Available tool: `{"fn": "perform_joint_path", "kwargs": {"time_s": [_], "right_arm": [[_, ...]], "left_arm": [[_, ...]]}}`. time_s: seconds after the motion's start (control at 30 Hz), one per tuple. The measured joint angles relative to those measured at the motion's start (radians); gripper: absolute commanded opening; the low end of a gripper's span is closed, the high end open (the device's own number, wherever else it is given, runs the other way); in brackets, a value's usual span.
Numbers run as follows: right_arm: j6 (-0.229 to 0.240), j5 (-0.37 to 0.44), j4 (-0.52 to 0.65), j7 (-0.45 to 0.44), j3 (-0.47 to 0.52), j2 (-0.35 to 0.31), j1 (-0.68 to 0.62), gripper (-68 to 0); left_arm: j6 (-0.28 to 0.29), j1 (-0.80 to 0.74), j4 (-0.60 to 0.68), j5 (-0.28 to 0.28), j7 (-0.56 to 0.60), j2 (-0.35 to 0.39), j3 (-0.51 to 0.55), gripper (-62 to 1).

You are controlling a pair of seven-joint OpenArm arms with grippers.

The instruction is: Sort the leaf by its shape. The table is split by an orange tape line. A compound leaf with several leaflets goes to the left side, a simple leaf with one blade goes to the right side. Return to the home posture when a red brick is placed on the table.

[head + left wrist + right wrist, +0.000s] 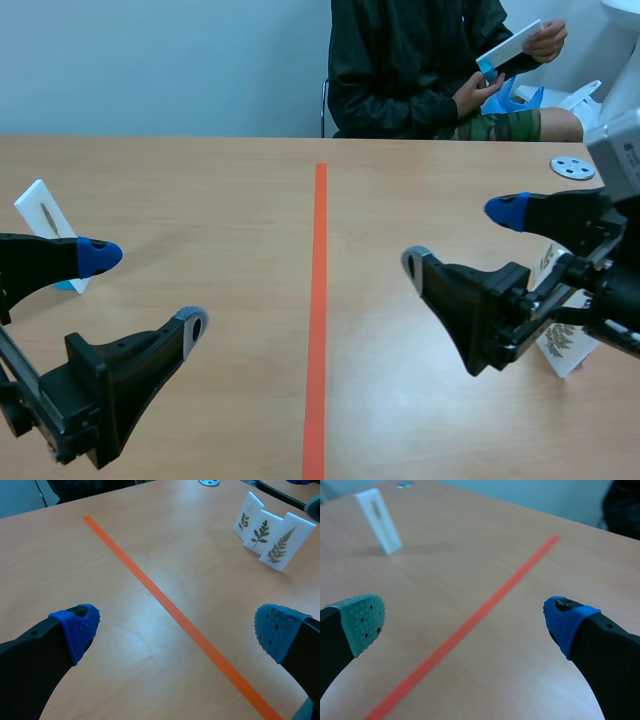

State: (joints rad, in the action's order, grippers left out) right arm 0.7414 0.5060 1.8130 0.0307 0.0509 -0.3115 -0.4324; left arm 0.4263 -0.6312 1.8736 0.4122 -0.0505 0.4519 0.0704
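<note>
**Both arms low over the desk [250,190], one on each side of the orange tape line [319,300].** The left arm [95,385], left of the line, holds its jaws spread with nothing between them. The right arm [495,310], right of the line, does likewise.

The leaf card [512,44] to be sorted is not yet on the desk. A person [400,60] seated beyond the line's far end holds it in both hands, right of the line.

Left of the line stands one upright card [44,222] bearing what looks like a narrow single blade. Right of the line stand three fern cards [261,531], just behind the right arm. No red brick is in view.

Probable hazards:
- **Toppling:** a backward or sideways swing of the right arm would likely knock over the fern cards, which are thin and stand on edge.
- **Meeting the hand:** an arm that reaches in while the person sets the card down could strike it.
- **Mis-sorting:** the fern cards stand on the side the task assigns to simple blades, so copying the present layout would misplace the new card.
- **Poor grasp:** pinching an upright card off-centre may tip it rather than lift it.
</note>
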Motion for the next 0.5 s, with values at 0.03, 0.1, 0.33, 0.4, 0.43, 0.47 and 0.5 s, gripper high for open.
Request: {"fn": "perform_joint_path", "kwargs": {"time_s": [0.03, 0.1, 0.33, 0.4, 0.43, 0.47, 0.5], "right_arm": [[-0.001, 0.009, 0.000, 0.001, -0.027, -0.030, 0.000, -0.8], [-0.001, 0.011, 0.000, 0.001, -0.074, -0.090, 0.001, -0.8], [-0.098, 0.011, -0.001, 0.002, -0.160, -0.183, 0.008, -0.8], [-0.124, 0.011, -0.001, 0.002, -0.167, -0.182, 0.008, -0.8], [-0.144, 0.011, -0.001, 0.002, -0.174, -0.182, 0.008, -0.8], [-0.172, 0.011, -0.001, 0.003, -0.183, -0.180, 0.008, -0.8], [-0.209, 0.011, -0.001, 0.010, -0.194, -0.177, 0.008, -0.8]], "left_arm": [[0.000, 0.000, 0.000, 0.000, 0.000, 0.000, 0.000, 1.4], [0.000, 0.000, 0.000, 0.000, 0.000, 0.000, 0.000, 1.4], [0.000, 0.000, 0.000, 0.000, 0.000, 0.000, 0.000, 1.4], [0.000, 0.000, 0.000, 0.000, 0.000, 0.000, 0.000, 1.4], [0.000, 0.000, 0.000, 0.000, 0.000, 0.000, 0.000, 1.4], [0.000, 0.000, 0.000, 0.000, 0.000, 0.000, 0.000, 1.4], [0.000, 0.000, 0.000, 0.000, 0.000, 0.000, 0.000, 1.4]]}}
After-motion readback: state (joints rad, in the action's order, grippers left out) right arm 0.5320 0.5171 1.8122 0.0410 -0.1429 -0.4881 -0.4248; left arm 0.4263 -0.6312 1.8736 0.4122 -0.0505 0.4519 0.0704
